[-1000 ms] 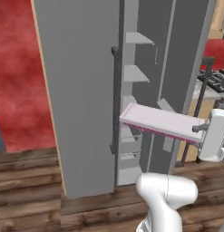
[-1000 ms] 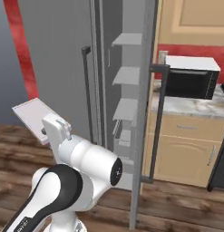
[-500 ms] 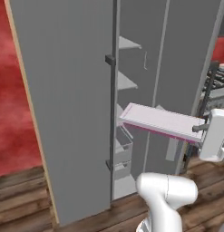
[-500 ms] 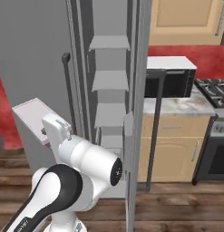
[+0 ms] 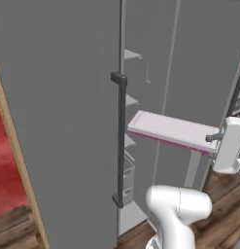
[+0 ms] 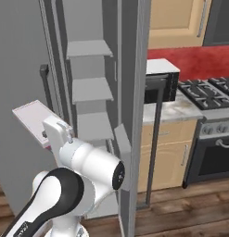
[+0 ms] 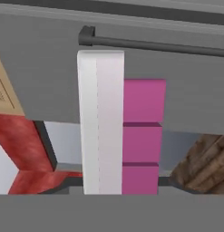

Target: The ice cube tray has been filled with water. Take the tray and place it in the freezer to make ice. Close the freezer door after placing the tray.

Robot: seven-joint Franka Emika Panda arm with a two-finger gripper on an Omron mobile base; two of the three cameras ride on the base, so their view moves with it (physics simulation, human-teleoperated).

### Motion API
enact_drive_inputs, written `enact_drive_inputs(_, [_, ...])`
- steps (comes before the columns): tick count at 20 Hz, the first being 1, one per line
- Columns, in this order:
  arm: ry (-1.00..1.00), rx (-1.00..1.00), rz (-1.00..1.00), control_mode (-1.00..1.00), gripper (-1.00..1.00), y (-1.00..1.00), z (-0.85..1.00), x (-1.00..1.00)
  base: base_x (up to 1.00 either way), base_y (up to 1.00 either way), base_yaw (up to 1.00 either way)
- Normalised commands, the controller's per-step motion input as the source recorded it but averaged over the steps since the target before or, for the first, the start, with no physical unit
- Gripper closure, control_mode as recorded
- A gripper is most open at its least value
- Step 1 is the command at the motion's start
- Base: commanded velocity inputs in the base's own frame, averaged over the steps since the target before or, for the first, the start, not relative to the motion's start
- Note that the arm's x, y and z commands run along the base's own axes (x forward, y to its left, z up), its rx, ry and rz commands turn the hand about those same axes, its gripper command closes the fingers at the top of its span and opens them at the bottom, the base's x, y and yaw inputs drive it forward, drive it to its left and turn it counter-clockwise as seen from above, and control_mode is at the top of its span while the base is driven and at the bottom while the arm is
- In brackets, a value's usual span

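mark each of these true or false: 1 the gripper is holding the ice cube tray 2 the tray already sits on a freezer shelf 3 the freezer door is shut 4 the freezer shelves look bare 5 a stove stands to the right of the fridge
1. True. The gripper is shut on one end of the ice cube tray.
2. False. The tray is in the air in front of the freezer, outside it.
3. False. The freezer door stands wide open, its bar handle facing the robot.
4. True. The pale shelves that show carry nothing.
5. True. In the right base view a stove sits past the counter, right of the fridge.
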Motion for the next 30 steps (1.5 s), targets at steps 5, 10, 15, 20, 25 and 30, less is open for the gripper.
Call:
enact_drive_inputs(5, [0.00,0.00,0.00,1.00,1.00,0.00,0.00,0.00,0.43,0.19,-0.29])
enact_drive_inputs(10, [0.00,0.00,0.00,1.00,1.00,0.00,0.00,0.00,0.41,0.06,-0.13])
enact_drive_inputs(15, [0.00,0.00,0.00,1.00,1.00,0.00,0.00,0.00,0.42,0.00,-0.01])
enact_drive_inputs(20, [0.00,0.00,0.00,1.00,1.00,0.00,0.00,0.00,0.41,-0.04,0.00])
enact_drive_inputs(25, [0.00,0.00,0.00,1.00,1.00,0.00,0.00,0.00,0.18,-0.21,0.01])
enact_drive_inputs(30, [0.00,0.00,0.00,1.00,1.00,0.00,0.00,0.00,0.12,-0.24,0.05])
